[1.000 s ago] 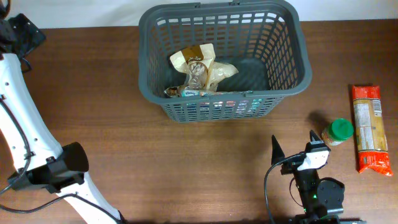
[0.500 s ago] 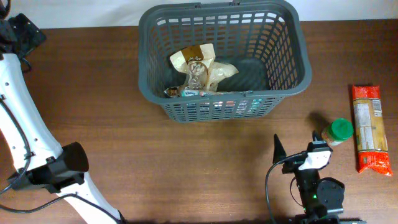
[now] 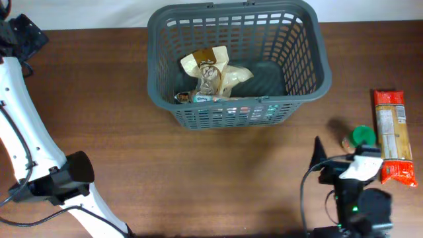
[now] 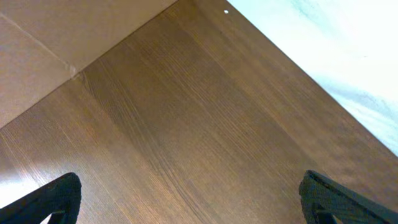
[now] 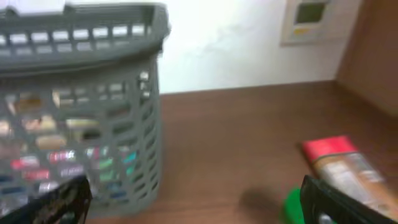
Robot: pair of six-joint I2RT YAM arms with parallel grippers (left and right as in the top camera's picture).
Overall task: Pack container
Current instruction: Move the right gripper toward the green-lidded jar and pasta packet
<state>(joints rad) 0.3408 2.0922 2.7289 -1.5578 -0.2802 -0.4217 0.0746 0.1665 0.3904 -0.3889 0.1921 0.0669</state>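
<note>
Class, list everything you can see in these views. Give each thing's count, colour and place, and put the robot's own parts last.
basket: one, dark grey, back centre of the table
food packets: at least three, tan, cream and clear, heaped inside the basket, left of its middle
jar: one, green lid, on the table right of the basket
long packet: one, orange and red, lying flat just right of the jar
table: one, brown wood
left arm: one, white, left edge
left gripper: one, black fingers, open over bare wood
right gripper: one, black fingers, open, near the jar
</note>
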